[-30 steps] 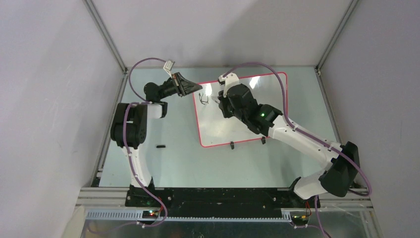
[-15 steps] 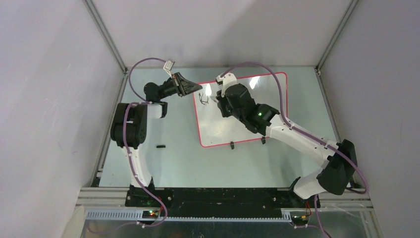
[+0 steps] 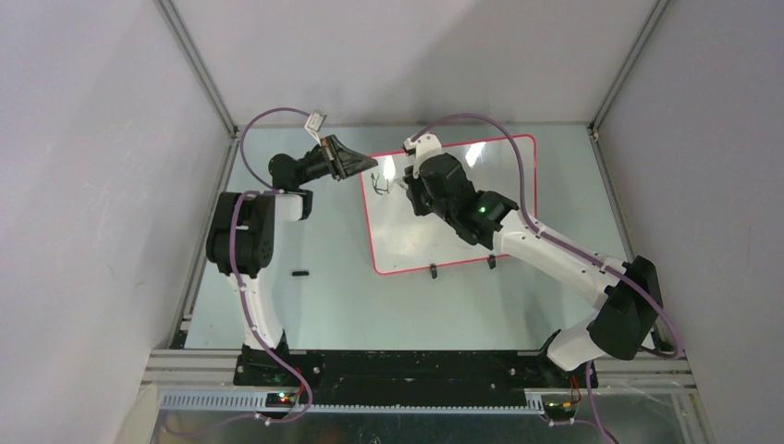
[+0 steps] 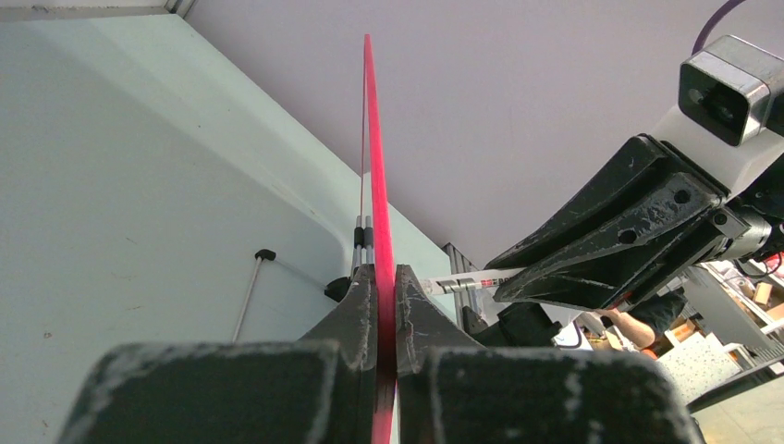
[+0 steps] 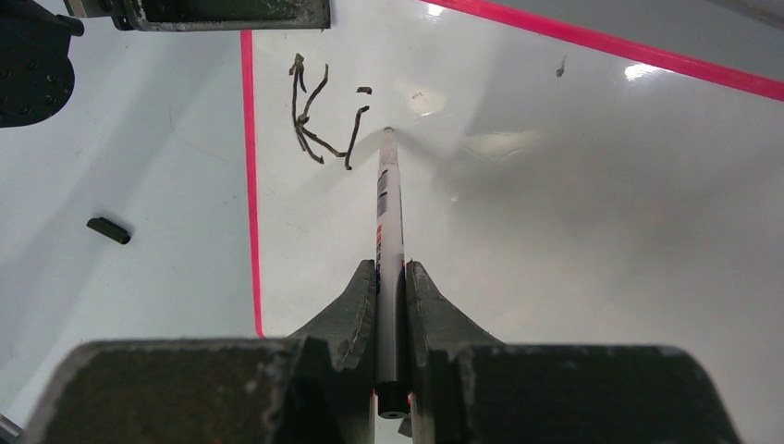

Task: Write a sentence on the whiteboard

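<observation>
The whiteboard [image 3: 462, 231] stands at a slant on the table, white with a red rim. My left gripper [image 3: 365, 166] is shut on its upper left rim, which shows edge-on as a red line [image 4: 373, 166] between the jaws of that gripper [image 4: 381, 277]. My right gripper [image 5: 391, 268] is shut on a white marker [image 5: 389, 213], whose tip rests on the board just right of the first black strokes of the sentence [image 5: 319, 120]. From above, those strokes [image 3: 377, 183] sit near the board's top left corner, beside the right gripper [image 3: 407, 185]. The marker [image 4: 462, 280] also shows in the left wrist view.
A small black cap [image 3: 299, 274] lies on the table left of the board, and it shows in the right wrist view too [image 5: 109, 230]. Two black clip feet [image 3: 433, 271] [image 3: 491, 263] stick out from the board's near edge. Enclosure walls and frame posts surround the table.
The right arm has shifted slightly left and away with the marker on the board. The left arm has not moved and still grips the rim.
</observation>
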